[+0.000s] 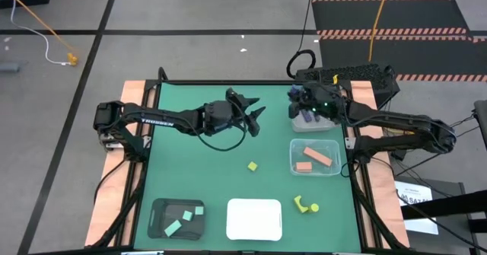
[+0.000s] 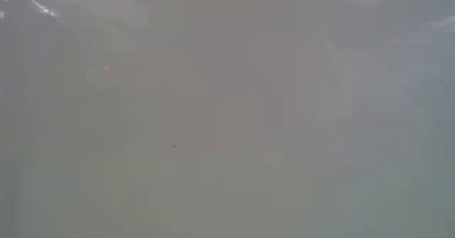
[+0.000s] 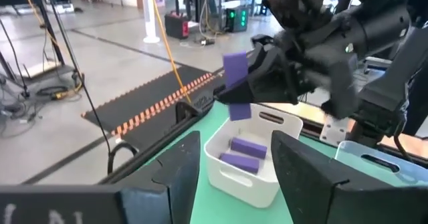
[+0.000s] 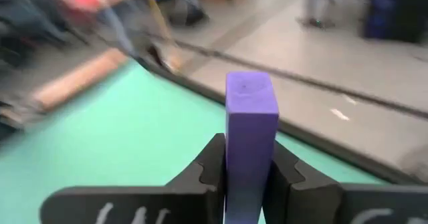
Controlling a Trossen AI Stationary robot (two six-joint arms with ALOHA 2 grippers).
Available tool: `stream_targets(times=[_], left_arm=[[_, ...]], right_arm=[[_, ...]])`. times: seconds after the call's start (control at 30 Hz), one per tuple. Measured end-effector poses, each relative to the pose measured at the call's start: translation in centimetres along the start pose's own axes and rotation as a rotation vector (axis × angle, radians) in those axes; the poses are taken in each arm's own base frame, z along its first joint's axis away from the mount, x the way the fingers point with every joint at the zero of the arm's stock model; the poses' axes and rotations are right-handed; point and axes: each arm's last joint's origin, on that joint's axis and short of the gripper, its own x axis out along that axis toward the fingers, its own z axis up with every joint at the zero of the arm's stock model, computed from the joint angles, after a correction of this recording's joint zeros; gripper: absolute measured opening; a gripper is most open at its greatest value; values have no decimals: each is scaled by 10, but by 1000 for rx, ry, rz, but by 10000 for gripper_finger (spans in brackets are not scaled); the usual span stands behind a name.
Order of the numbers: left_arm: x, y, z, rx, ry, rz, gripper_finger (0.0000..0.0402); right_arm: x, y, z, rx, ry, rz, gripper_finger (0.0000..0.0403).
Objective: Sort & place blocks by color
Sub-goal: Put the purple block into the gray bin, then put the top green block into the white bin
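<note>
From above, the right gripper (image 1: pixel 304 105) hangs over the white bin (image 1: pixel 326 123) at the far right of the green table (image 1: pixel 205 171), though its fingers cannot be made out from this height; the left gripper (image 1: pixel 251 110) sits mid-table at the far side with its fingers spread and nothing between them. Nearer the front, a clear tray (image 1: pixel 335 167) holds the salmon-orange blocks (image 1: pixel 318 157), a black tray (image 1: pixel 160 209) holds the mint green blocks (image 1: pixel 185 218), and a white tray (image 1: pixel 254 218) lies between the two. A yellow cube (image 1: pixel 253 166) rests alone on the mat, and two more yellow pieces (image 1: pixel 305 205) lie just right of the white tray. The low view is filled by a blank pale surface and shows nothing of the arms. In the left wrist view, the left arm's own fingers (image 3: pixel 180 167) stand wide apart, and beyond them the right gripper pinches a purple bar (image 3: pixel 235 77) above the white bin, where two purple blocks (image 3: pixel 245 152) already lie. In the right wrist view, the right gripper (image 4: pixel 247 174) is closed tight on both sides of the upright purple bar (image 4: pixel 251 124), which stands well up past the fingertips.
</note>
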Motion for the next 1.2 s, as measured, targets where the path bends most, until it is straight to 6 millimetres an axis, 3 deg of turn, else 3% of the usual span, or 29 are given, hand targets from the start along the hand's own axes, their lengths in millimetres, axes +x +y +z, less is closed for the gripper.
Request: stream_targets(times=[0.23, 0.47, 0.77, 1.0, 1.2], left_arm=[[0, 0, -5, -42, 51, -2, 169], [-3, -4, -11, -46, 102, -8, 157], [-9, -7, -28, 2, 270, -27, 159], [-13, -8, -41, 58, 436, -176, 159], [-19, -9, -50, 208, 545, -349, 159]], right_arm=[[-5, -23, -28, -100, 262, -293, 35], [-8, -36, -38, -85, 372, -402, 39], [-8, -40, -36, -28, 359, -430, 124], [-7, -40, -37, -25, 374, -404, 194], [-7, -38, -37, 6, 390, -352, 239]])
